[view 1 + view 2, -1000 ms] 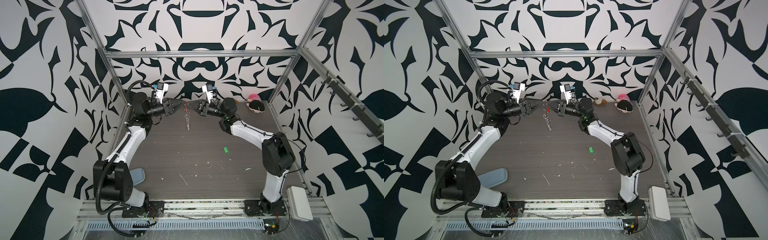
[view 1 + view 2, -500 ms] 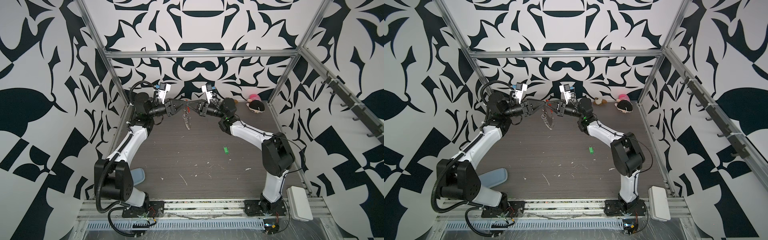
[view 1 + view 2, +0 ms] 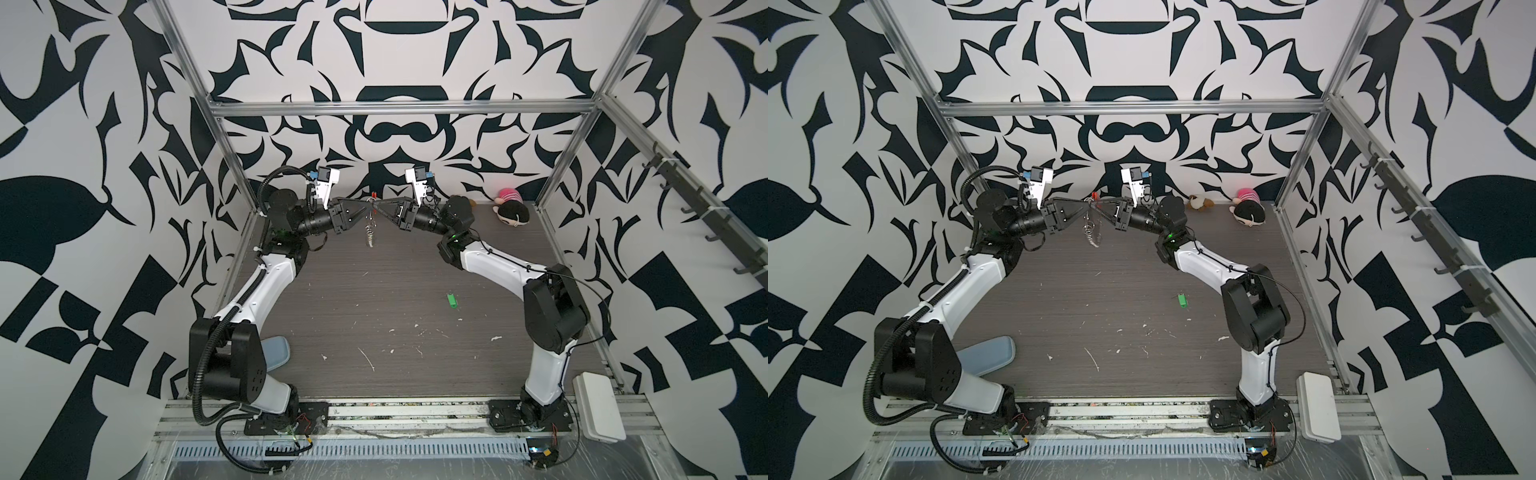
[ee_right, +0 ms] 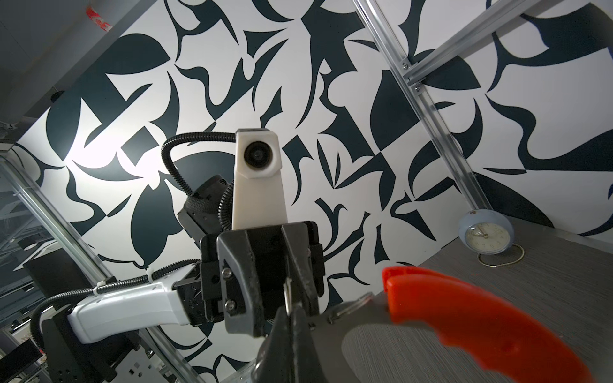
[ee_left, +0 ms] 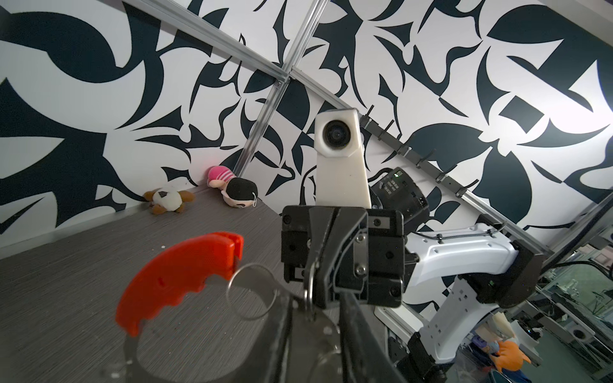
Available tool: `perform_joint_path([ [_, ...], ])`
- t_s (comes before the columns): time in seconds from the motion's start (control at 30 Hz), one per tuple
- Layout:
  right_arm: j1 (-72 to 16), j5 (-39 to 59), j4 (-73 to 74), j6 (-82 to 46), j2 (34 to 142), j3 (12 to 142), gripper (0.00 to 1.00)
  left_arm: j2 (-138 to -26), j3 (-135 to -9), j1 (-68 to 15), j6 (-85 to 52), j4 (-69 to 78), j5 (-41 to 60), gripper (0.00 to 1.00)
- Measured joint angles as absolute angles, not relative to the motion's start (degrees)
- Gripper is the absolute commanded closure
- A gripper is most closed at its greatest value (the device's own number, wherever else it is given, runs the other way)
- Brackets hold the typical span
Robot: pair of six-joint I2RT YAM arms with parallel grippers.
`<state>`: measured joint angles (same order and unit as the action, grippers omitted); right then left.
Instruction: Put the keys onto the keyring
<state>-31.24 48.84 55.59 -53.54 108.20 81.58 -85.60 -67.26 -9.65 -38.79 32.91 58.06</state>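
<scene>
The keyring [image 3: 371,226] hangs above the back middle of the table, its small silver rings dangling in both top views [image 3: 1090,232]. Its red-orange piece [image 5: 179,282] sits at the top, beside both gripper tips [image 4: 464,315]. My right gripper [image 4: 292,311] is shut on the keyring's thin metal at its tip [image 3: 380,206]. Facing it tip to tip is my left gripper [image 3: 362,208], whose jaws stand a little apart around that same spot [image 5: 315,308]. The keys, a green tag [image 3: 451,301], lie on the table right of centre, far from both grippers [image 3: 1181,301].
Two plush toys [image 3: 511,210] [image 3: 1200,203] lie at the back right corner. A pale blue clock [image 4: 486,233] stands by the wall. A pale blue object [image 3: 274,353] lies near the left arm's base. White scraps [image 3: 368,359] dot the table front.
My left gripper has moved in toward the right gripper's tip and its jaws have narrowed. The right gripper has kept its hold, and the hanging rings have shifted only slightly.
</scene>
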Motion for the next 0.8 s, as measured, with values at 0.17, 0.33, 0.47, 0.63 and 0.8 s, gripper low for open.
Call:
perform_joint_path([
  [0.17, -31.3, 48.9, 55.6, -53.7, 108.2, 81.6, 1.0, -85.6, -67.3, -9.2, -39.6, 33.8, 58.1, 0.8],
  [0.33, -31.3, 48.9, 56.0, -53.9, 108.2, 81.6, 1.0, -85.6, -67.3, -8.9, -39.9, 33.9, 58.1, 0.84],
  [0.47, -31.3, 49.1, 56.4, -54.1, 108.2, 81.6, 1.0, -85.7, -67.3, -8.8, -40.3, 34.1, 58.2, 0.75],
  [0.63, -31.4, 49.1, 56.5, -54.2, 108.2, 81.6, 1.0, -85.9, -67.3, -8.9, -40.7, 34.4, 58.4, 0.73],
  [0.8, -31.8, 49.2, 56.7, -54.3, 108.6, 81.8, 1.0, -86.0, -67.3, -8.9, -41.0, 34.5, 58.6, 0.77],
])
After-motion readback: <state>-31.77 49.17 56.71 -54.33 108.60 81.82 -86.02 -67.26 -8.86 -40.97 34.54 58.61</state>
